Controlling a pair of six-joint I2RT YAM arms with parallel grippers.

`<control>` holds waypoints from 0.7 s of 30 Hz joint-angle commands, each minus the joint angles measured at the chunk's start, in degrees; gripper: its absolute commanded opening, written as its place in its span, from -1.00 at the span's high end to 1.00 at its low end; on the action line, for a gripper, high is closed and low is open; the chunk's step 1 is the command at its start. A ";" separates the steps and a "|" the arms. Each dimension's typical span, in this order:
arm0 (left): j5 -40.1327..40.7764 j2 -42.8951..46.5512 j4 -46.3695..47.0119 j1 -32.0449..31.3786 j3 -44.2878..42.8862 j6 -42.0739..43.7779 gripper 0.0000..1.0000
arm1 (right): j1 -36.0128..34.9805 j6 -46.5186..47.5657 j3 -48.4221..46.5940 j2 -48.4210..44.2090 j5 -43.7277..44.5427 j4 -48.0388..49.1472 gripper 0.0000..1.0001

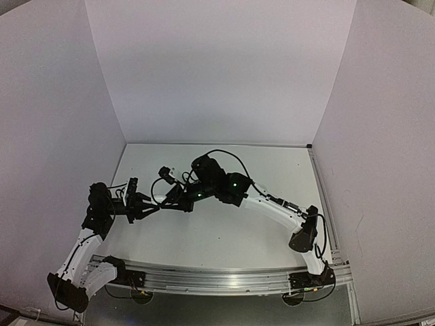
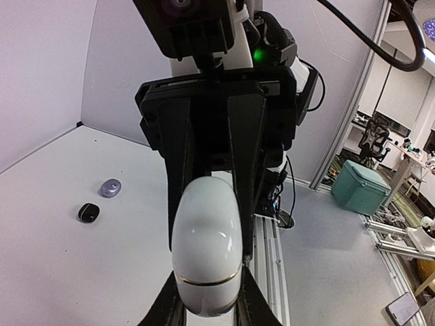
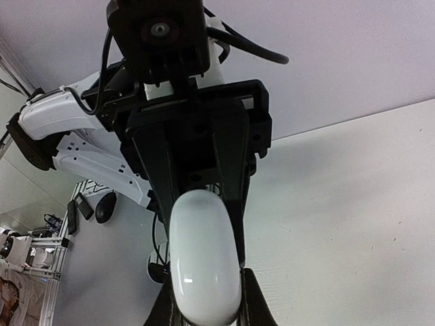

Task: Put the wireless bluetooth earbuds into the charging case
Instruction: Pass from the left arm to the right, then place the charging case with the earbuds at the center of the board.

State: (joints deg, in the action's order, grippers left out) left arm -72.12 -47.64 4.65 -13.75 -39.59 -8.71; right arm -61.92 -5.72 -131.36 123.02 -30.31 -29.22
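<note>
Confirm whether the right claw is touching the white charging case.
Touching. The right wrist view shows the right claw closed around the white charging case, both fingers flush against its sides with no gap.

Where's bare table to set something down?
Bare: the far right table corner past the right arm, and the near middle by the rail. Crowded: where left claw and right claw clamp the white case, with a grey piece and black piece beyond.
</note>
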 commanded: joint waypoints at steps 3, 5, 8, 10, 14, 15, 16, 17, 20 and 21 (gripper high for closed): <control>8.92 1.11 -7.82 -0.50 -0.43 6.50 -0.98 | 3.09 -3.41 5.76 -4.50 -0.30 2.58 1.00; 13.91 2.16 -11.58 -0.53 -0.87 8.46 -0.99 | 4.94 -4.02 10.05 -6.89 -0.61 2.51 1.00; 21.24 3.75 -13.41 -0.55 -1.19 8.28 -0.99 | 10.14 -6.33 18.63 -10.23 -3.46 2.42 1.00; 24.68 4.72 -14.38 -0.49 -0.98 8.15 -0.99 | 14.99 -8.72 24.11 -11.08 -6.22 1.99 1.00; 26.20 5.52 -14.83 -0.51 -0.52 7.44 -0.99 | 22.17 -10.00 28.75 -7.51 -9.10 -1.87 1.00; 26.27 5.54 -14.71 -0.48 -0.43 6.95 -0.99 | 23.34 -9.51 27.82 -5.46 -9.65 -4.35 1.00; 26.31 5.57 -14.52 -0.48 -0.33 6.56 -0.99 | 24.31 -8.95 25.79 -2.75 -10.35 -6.87 1.00; 26.26 5.47 -14.51 -0.48 -0.31 6.32 -0.99 | 24.89 -7.93 23.58 -0.26 -10.58 -10.85 1.00; 25.37 5.14 -14.92 -0.40 -0.30 6.84 -0.99 | 26.45 -6.64 15.05 8.57 -10.94 -18.87 1.00; 25.17 4.92 -14.90 -0.40 -0.30 6.97 -0.99 | 26.74 -7.01 12.78 10.95 -11.13 -19.32 1.00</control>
State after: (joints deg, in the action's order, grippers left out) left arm -47.71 -42.62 -9.75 -14.41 -39.59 -1.79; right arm -34.63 -13.55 -110.08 124.96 -37.63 -38.27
